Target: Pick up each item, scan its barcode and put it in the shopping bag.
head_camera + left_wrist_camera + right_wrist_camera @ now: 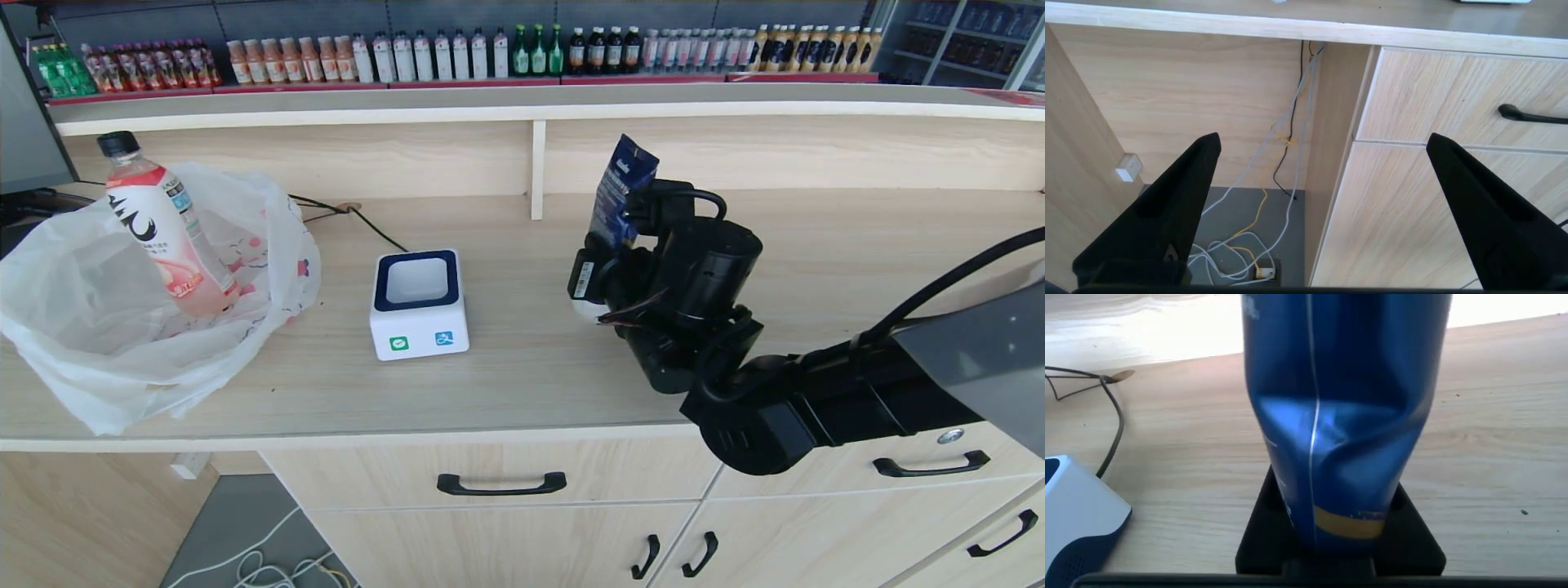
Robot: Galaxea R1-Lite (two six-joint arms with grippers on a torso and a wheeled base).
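a: how far along is it?

b: one item looks done. the bottle leans inside the shopping bag at the left end of the counter. the blue packet is the item in hand.

a: has the packet been scanned?

b: i can't tell from this. it's held upright above the counter, to the right of the scanner and apart from it, not over the scanner's window. so i'd judge that for this one the scan may be left, and the drop into the bag certainly is. the bag sits on the far side of the scanner from the packet.

a: and the right gripper?

b: the right gripper is closed on the packet's lower end. the foil is creased inward just above the grip, so the pinch looks firm.

a: the left one?

b: the left gripper hangs below the counter's edge, facing the cabinet front and the gap where the cables run down — fingers spread wide, nothing between them, touching nothing.
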